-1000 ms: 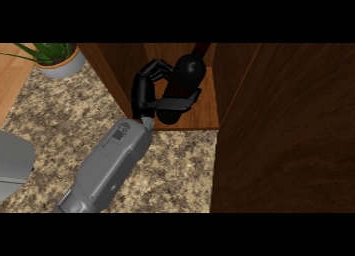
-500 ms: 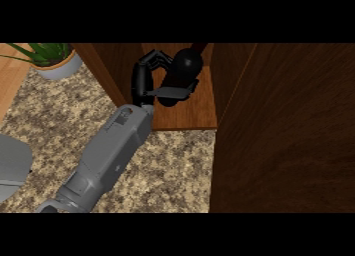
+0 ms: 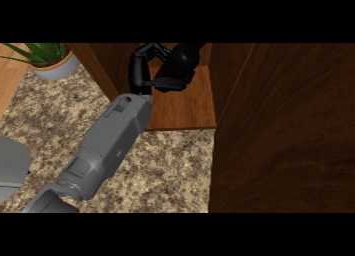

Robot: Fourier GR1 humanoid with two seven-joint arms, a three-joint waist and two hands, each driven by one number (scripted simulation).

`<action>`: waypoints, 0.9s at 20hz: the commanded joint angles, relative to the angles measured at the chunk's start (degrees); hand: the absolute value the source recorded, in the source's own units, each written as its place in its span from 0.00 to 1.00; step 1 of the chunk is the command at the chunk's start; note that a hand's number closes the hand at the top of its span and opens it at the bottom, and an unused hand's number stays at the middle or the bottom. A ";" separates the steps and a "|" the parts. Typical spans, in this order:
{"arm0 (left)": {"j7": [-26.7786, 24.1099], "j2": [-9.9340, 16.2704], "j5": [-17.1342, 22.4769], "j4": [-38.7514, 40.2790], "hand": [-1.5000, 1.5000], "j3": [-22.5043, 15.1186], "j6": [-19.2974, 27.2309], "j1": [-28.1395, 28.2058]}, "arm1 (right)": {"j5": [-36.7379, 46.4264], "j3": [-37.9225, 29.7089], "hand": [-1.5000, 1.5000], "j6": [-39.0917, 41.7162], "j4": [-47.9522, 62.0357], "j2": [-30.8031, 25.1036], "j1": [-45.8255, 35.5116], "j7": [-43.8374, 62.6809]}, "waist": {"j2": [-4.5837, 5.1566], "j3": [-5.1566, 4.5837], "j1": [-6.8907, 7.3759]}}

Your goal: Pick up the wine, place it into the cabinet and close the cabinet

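The wine bottle [image 3: 186, 59] is dark and stands deep inside the open wooden cabinet, over its shelf [image 3: 186, 107]. My left hand [image 3: 144, 67] is curled round the bottle from the left, with the thumb under its lower part. The grey forearm [image 3: 110, 140] reaches up from the lower left edge into the cabinet. The bottle's base is hidden by the hand, so I cannot tell whether it rests on the shelf. The cabinet door [image 3: 291, 125] stands open at the right, a broad dark wooden panel. No right hand shows.
A potted green plant [image 3: 53, 60] stands at the upper left on the speckled granite counter [image 3: 172, 165]. A grey rounded shape [image 3: 3, 167] sits at the left edge. The cabinet's left wall [image 3: 99, 65] runs close beside the hand.
The left arm has pushed further into the cabinet, carrying the bottle up and back in the view. The hand has stayed curled round it.
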 commanded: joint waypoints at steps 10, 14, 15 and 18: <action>-3.05 -0.53 7.14 8.39 1.00 8.83 -4.14 -4.56 | -2.83 1.84 0.00 -1.76 -4.59 0.62 -2.06 4.13 | 0.50 -0.06 -1.02; -4.62 -0.54 6.59 9.93 1.00 9.50 -6.24 -3.49 | -3.11 1.16 0.00 0.29 -5.53 0.99 3.18 0.20 | 0.31 0.00 -0.66; -5.40 -0.54 7.54 11.05 1.00 9.39 -5.92 -3.15 | -1.15 3.45 0.00 0.90 -3.26 1.91 3.41 -1.56 | 0.58 -0.01 -1.39; -4.71 0.21 6.28 12.19 1.00 9.93 -5.93 -4.93 | -1.13 2.29 0.00 -0.14 -3.15 1.53 1.72 -0.83 | 0.46 -0.01 -0.61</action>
